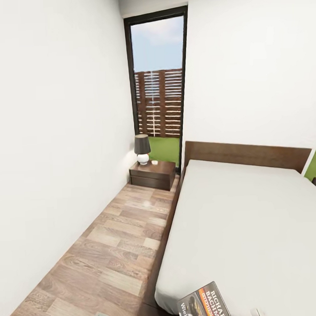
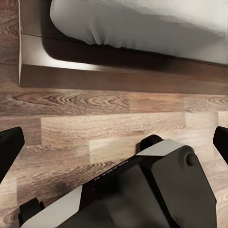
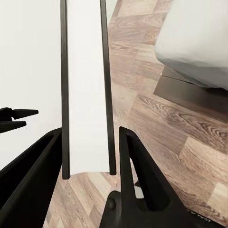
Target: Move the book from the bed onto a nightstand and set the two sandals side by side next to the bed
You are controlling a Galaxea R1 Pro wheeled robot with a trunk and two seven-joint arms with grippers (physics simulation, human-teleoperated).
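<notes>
The robot is standing at the foot of the bed (image 1: pixel 251 218), looking along the strip of floor (image 1: pixel 106 251) between the mattress and the left wall. The book (image 1: pixel 204 304) is held up in the right gripper above the near corner of the mattress, with its cover facing up. A nightstand (image 1: pixel 152 174) is sitting at the far end of the strip beside the headboard, carrying a lamp (image 1: pixel 142 149) and a small white object that is too small to identify. No sandals are appearing anywhere here.

The left gripper (image 2: pixel 114 142) is hanging over the floor just beside the bed frame, its fingers spread wide at the edges of the left wrist view and grasping nothing. The right gripper (image 3: pixel 90 190) is holding the book between its fingers.

Judging from this, the pickup is already done. The book is thick and already gripped, off the mattress. The lamp is taking up part of the nightstand top, so a careless placement could knock it
</notes>
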